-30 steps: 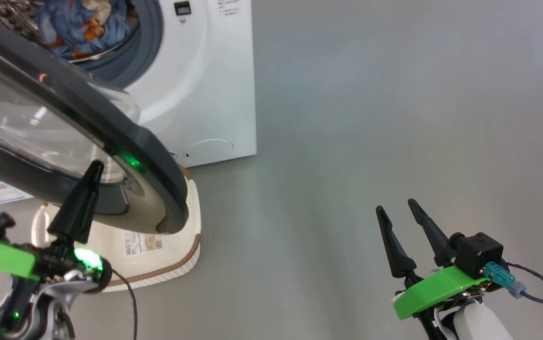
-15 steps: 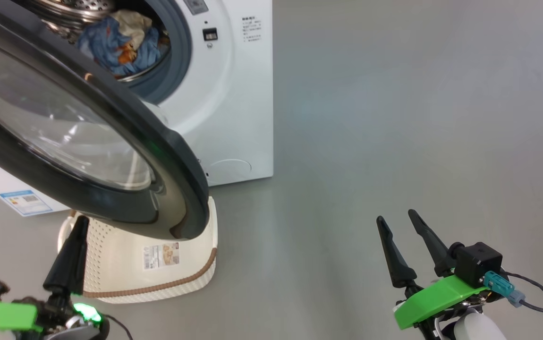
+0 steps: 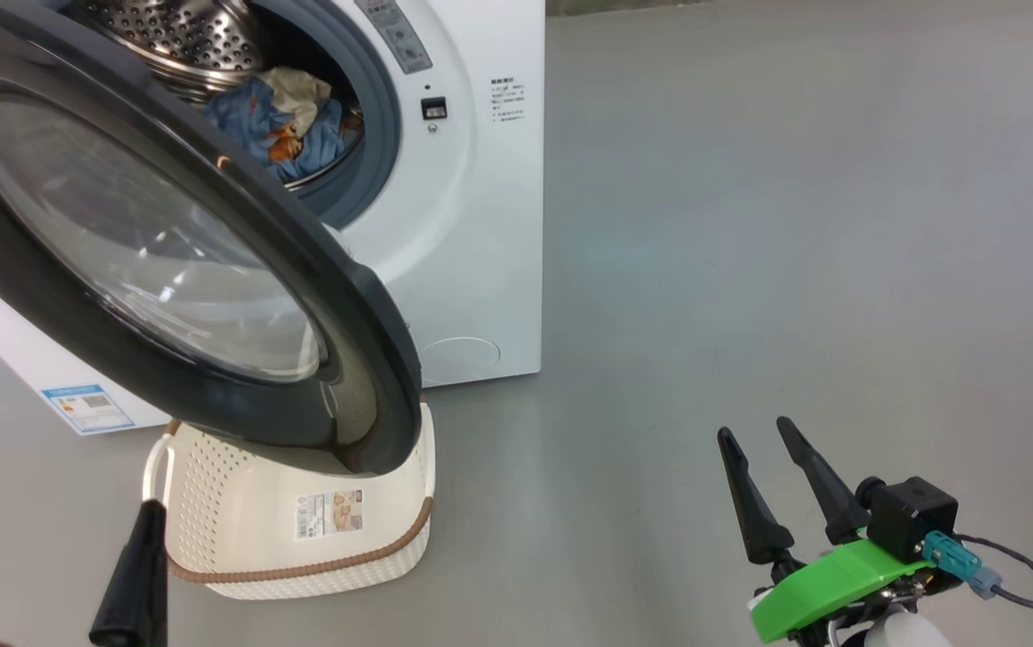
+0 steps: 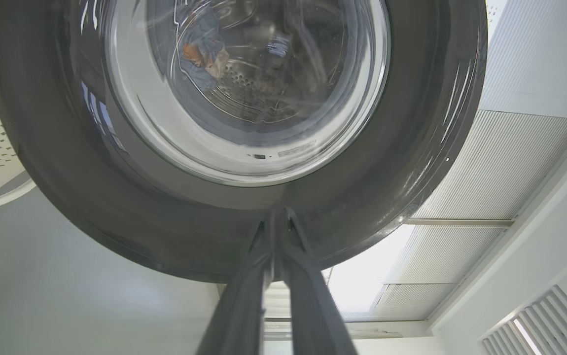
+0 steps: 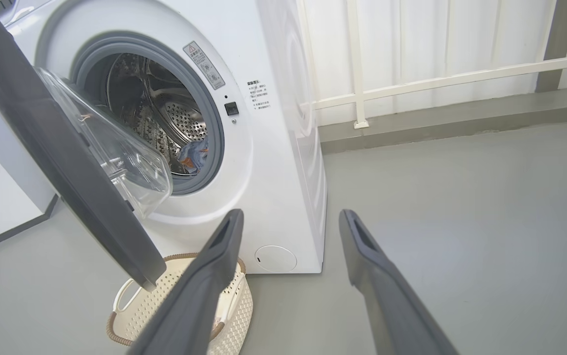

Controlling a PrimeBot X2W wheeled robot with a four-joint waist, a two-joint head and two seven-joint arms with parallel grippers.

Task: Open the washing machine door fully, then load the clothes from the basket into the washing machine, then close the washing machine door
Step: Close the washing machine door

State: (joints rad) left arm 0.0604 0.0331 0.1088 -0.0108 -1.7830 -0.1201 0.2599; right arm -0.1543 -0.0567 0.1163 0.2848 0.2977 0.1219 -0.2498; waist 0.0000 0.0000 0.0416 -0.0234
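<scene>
Door [image 3: 148, 252] could clip basket [image 3: 211, 490] just beneath when swung; left gripper [image 4: 276, 217] clenched empty, right gripper [image 3: 754, 429] splayed

Door [image 3: 157, 243] open, clothes [image 3: 287, 126] in washing machine [image 3: 481, 225], basket [image 3: 238, 530] beneath.

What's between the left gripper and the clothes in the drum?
The washing machine door: in the left wrist view its black rim and glass stand right ahead of the left gripper, and the clothes show through that glass.
</scene>
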